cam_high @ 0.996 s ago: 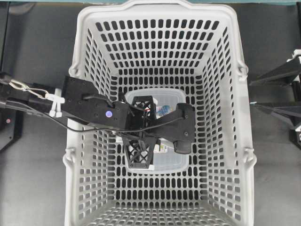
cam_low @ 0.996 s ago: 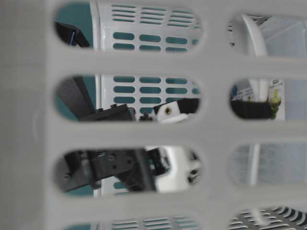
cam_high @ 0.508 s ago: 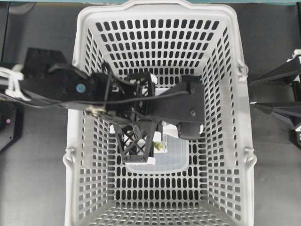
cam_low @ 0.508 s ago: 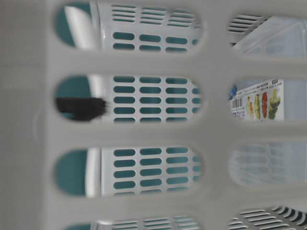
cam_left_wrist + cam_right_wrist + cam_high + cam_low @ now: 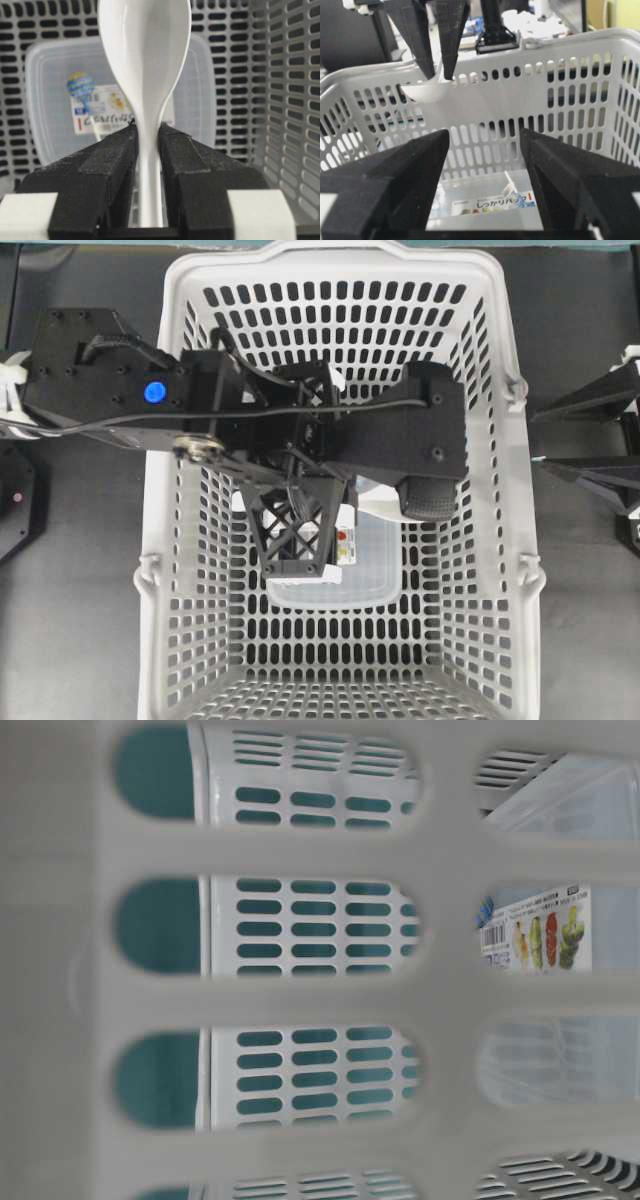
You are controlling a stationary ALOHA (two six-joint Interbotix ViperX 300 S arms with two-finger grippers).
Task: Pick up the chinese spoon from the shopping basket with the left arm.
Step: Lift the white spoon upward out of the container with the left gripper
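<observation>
- Dark grey tabletop (image 5: pixel 80 640) is seen all around the shopping basket (image 5: pixel 520 540), which takes up most of the overhead view
- Teal backdrop shows through the slots in the table-level view, where the basket wall sits right up against the lens and everything close is blurred
- left arm (image 5: pixel 110 390) is stretched in from the left edge over the basket's rim, blue round button on top, cables draped along it
- left gripper (image 5: pixel 147 137) is pinched nearly closed on the chinese spoon (image 5: pixel 145 55), both lattice fingers pressed against the handle just below the bowl
- spoon is held up in the air, bowl pointed away from the wrist camera, hollow side facing the lens; from the right wrist view the bowl (image 5: pixel 427 90) is seen hanging at about rim height, apart from the basket floor
- clear lidded container (image 5: pixel 45 100) lies flat on the basket floor under the spoon, printed label up
- blue-wrapped lollipop (image 5: pixel 81 86) is seen at the container, by the label; inside or on the lid can't be told
- right gripper (image 5: pixel 485 170) is parked outside the basket, jaws spread wide with nothing between them, aimed at the basket's side wall
</observation>
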